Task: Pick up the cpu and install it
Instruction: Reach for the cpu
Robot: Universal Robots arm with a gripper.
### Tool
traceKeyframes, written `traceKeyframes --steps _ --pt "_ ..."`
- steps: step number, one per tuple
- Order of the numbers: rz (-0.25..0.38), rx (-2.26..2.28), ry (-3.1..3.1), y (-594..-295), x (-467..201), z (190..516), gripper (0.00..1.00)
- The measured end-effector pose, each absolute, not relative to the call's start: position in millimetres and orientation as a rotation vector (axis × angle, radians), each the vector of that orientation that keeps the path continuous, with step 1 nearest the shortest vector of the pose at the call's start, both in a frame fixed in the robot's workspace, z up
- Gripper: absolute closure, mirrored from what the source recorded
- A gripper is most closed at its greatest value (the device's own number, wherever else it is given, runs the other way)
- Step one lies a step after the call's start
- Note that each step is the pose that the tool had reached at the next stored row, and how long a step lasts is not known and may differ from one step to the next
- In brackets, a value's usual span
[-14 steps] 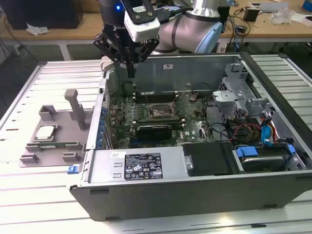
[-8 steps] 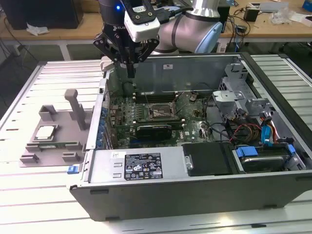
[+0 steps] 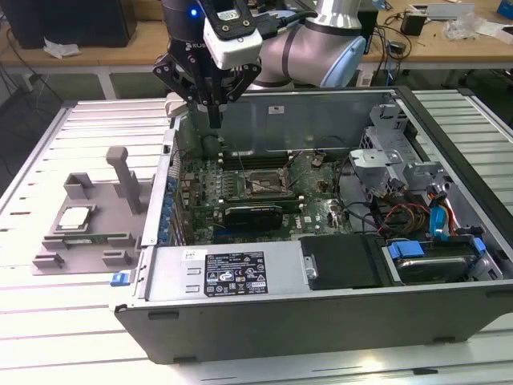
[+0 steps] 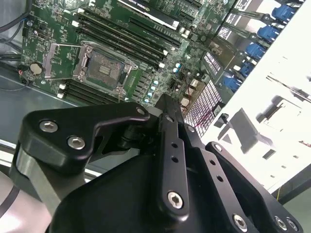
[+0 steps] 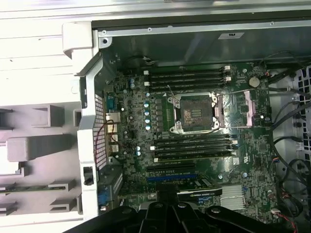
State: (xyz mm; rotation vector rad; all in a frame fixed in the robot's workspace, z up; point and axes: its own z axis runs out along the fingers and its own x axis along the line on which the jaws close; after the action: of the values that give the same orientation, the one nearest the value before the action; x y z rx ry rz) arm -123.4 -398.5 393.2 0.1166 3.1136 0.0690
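In the exterior view, the gripper (image 3: 215, 119) is hovering over the far-left corner of the open case (image 3: 321, 301), its fingers drawn close together with nothing between them. The cpu (image 3: 74, 216) is lying flat on the grey tray (image 3: 80, 186), outside the case toward the exterior view's left and well apart from the gripper. The pickup step is therefore not yet begun, by the look of it. Taking the chip would seem to call for the fingers to part and the arm to be above the tray rather than the board. Inside the case, the socket (image 3: 260, 184) is sitting near the middle of the board, with a black card (image 3: 252, 213) just in front of it. In the second wrist view, the gripper (image 4: 165, 104) is pointing down past the board's edge, and the socket (image 4: 103, 68) is showing a bare dark centre with no chip in it. In the first wrist view, the socket (image 5: 194, 112) is lying between two banks of memory slots (image 5: 187, 77), and the tray (image 5: 34, 145) is sitting beyond the case wall (image 5: 87, 111).
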Motion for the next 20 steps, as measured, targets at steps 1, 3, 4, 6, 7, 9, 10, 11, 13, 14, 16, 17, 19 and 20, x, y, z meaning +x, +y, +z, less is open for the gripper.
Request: traceKeyframes --steps 1,3,4,6,7,9,10,11,13,14,16,17,19,20 --pt "0.069 0.117 3.114 -398 -125 393 0.89" --pt "0.069 0.117 3.114 -398 -132 393 0.89" --pt "0.069 0.117 3.114 -397 -133 393 0.89" --pt "0.069 0.116 3.114 -397 -136 393 0.89" --pt "0.069 0.117 3.114 -397 -137 393 0.89" --pt "0.069 0.117 3.114 -396 -141 393 0.89" --pt "0.069 0.117 3.114 -396 -142 393 0.89" --pt "0.069 0.117 3.114 -396 -144 393 0.89" --pt "0.069 0.116 3.114 -396 -148 393 0.89" --pt "0.069 0.116 3.114 -395 -150 393 0.89" --pt "0.069 0.117 3.113 -395 -156 393 0.89" --pt "0.069 0.117 3.113 -394 -158 393 0.89" --pt "0.069 0.116 3.113 -394 -163 393 0.89" --pt "0.069 0.116 3.113 -393 -167 393 0.89"
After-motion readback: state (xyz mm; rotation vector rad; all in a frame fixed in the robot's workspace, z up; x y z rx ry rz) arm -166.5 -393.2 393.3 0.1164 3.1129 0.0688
